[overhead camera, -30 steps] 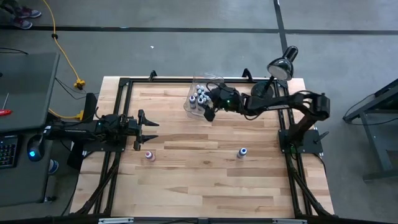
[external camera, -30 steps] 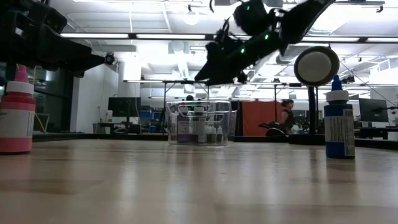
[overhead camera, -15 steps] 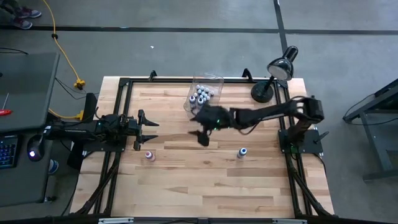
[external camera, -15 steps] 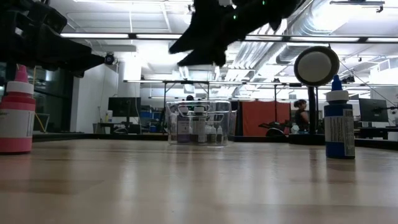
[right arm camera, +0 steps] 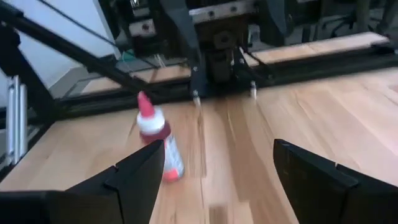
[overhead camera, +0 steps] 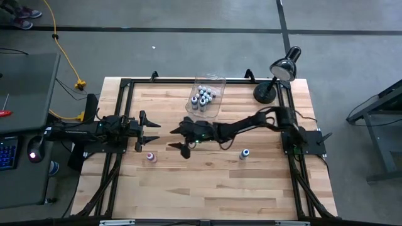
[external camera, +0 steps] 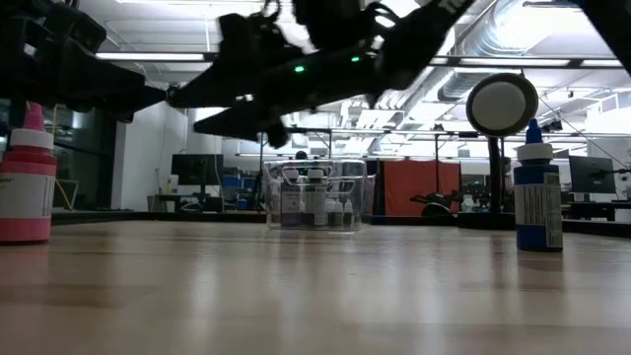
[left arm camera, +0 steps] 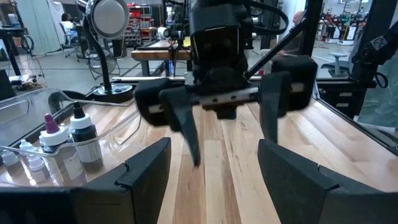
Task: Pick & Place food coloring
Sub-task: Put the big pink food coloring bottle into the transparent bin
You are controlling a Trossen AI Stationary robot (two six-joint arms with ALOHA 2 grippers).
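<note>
Dark right arm stretches low across the table, its pincer [overhead camera: 180,137] spread wide and empty near the pink bottle [overhead camera: 151,157].

Smooth pale wood table [overhead camera: 207,182], clear glossy plastic bin [overhead camera: 209,100], matt black frame [overhead camera: 125,85]

A pink bottle [overhead camera: 150,156] with a whitish cap stands upright toward the counter's left side, a blue bottle [overhead camera: 244,153] stands upright well apart from it toward the right, and the other small bottles [overhead camera: 203,98] cluster upright at the counter's far edge.
</note>
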